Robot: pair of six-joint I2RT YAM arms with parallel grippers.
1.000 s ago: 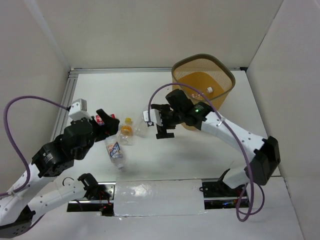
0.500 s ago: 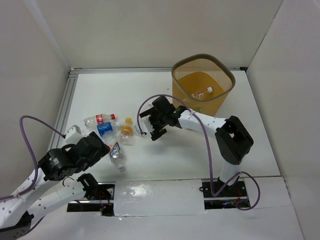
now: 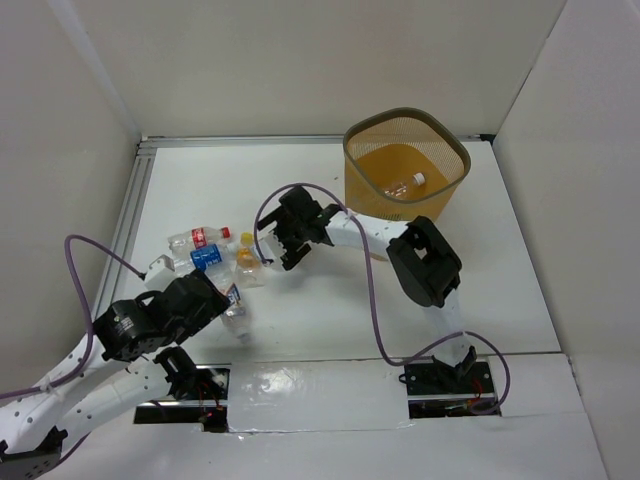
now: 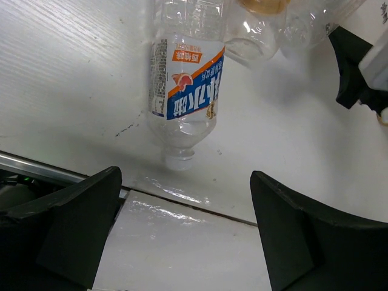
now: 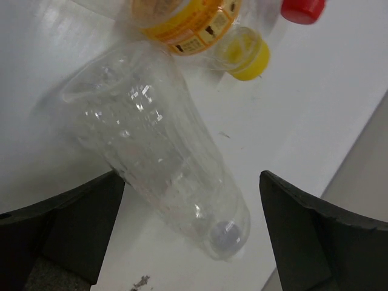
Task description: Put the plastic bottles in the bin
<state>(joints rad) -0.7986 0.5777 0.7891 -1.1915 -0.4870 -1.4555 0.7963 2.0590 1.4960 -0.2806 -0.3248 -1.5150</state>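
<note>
The orange-yellow mesh bin stands at the back right with one plastic bottle lying inside. Several plastic bottles lie in a cluster at the left: a red-labelled one, a blue-labelled one, a yellow-capped one and a blue-and-orange-labelled one. My right gripper is open, low over a clear unlabelled bottle whose end lies between the fingers. My left gripper is open and empty, just short of the blue-and-orange bottle's white cap.
The two grippers are close together over the cluster; the right gripper's dark finger shows at the edge of the left wrist view. A taped seam runs along the table's near edge. White walls enclose the table on three sides.
The right arm has swung left from beside the bin and come down over the clear bottle. The left arm has pulled back toward the near edge, uncovering the red and blue bottles.
</note>
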